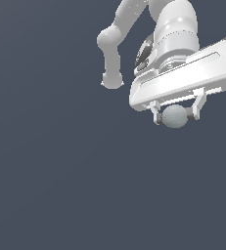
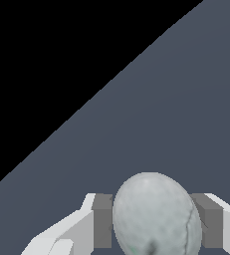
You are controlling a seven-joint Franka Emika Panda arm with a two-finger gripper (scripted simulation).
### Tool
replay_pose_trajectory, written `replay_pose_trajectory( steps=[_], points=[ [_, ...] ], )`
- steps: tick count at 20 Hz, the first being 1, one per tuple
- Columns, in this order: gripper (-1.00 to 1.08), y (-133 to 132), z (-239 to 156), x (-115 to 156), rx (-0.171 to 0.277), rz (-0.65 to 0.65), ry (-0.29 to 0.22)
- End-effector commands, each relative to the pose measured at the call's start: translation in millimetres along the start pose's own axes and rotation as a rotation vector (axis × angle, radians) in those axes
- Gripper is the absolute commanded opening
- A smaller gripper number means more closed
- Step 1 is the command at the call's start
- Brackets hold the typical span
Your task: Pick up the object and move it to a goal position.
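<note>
Pincer (image 1: pixel 175 116) clenched on the ball (image 1: pixel 174 116), held between its fingertips (image 2: pixel 102 221); pickup step judged complete, carry in hand, next move calls for steady transport to an unseen goal.

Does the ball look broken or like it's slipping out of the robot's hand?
Nothing stands out. The ball sits squarely between the two fingers of the gripper, gripped on both sides. The wrist view shows a thin dark line on its surface, but whether that is a crack or just its pattern cannot be told.
</note>
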State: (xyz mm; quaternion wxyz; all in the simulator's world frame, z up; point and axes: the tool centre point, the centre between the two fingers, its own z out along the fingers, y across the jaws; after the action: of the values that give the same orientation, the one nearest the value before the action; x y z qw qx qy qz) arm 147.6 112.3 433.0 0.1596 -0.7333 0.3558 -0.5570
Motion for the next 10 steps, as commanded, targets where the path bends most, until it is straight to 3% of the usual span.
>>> replay_pose_trajectory(
  steps=[1, 10],
  points=[
    [-1.00, -9, -10, 5, 0.016, 0.014, 0.035],
    [-1.00, -35, -44, 19, 0.064, 0.061, 0.150]
  ],
)
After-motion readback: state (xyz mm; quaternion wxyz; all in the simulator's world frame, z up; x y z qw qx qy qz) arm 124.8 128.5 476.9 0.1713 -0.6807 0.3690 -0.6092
